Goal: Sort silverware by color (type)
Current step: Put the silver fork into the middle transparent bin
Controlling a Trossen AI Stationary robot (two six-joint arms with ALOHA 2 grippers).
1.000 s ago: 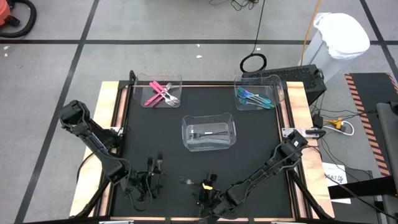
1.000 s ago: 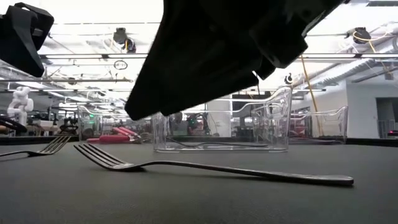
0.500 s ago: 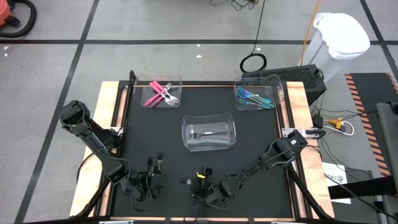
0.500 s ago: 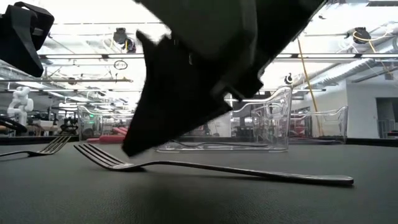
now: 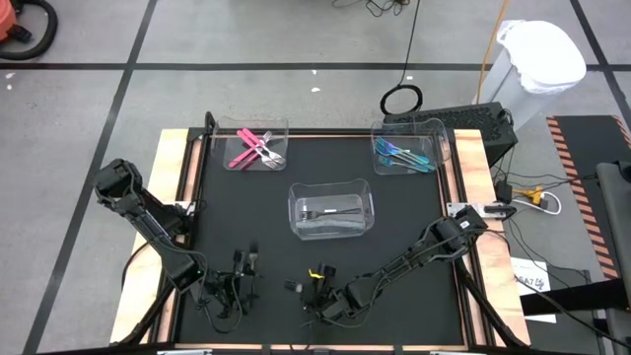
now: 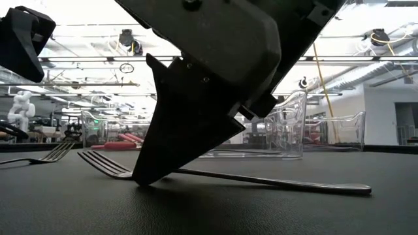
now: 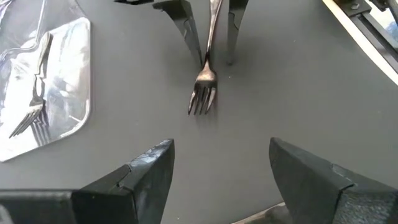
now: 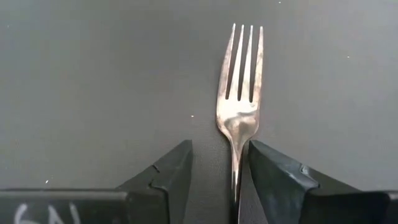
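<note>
The grey metal fork lies flat on the black table near its front edge, tines pointing toward the left arm, and the right gripper has its two fingers down on either side of the thin handle just behind the neck. In the right wrist view one finger looks to be touching the handle, while a gap shows between it and the other, so the claw is partly open, straddling the fork without a firm hold on it yet. The left gripper waits just beside it over the front-left of the table, fingers spread wide and empty; a second grey fork shows at the edge of the low view. The fork is likely light, rigid and slick: polished metal, narrow handle, lying almost flush with the mat, so there is little to get under. The neck, where the fingers now stand, seems the best place, since the low view shows the handle arching slightly off the table there. A pinch across the narrow handle may let it swivel or slide, so a firm, centred squeeze is wanted. The middle clear bin already holds one grey fork, and pink and blue pieces sit in the two far bins.
</note>
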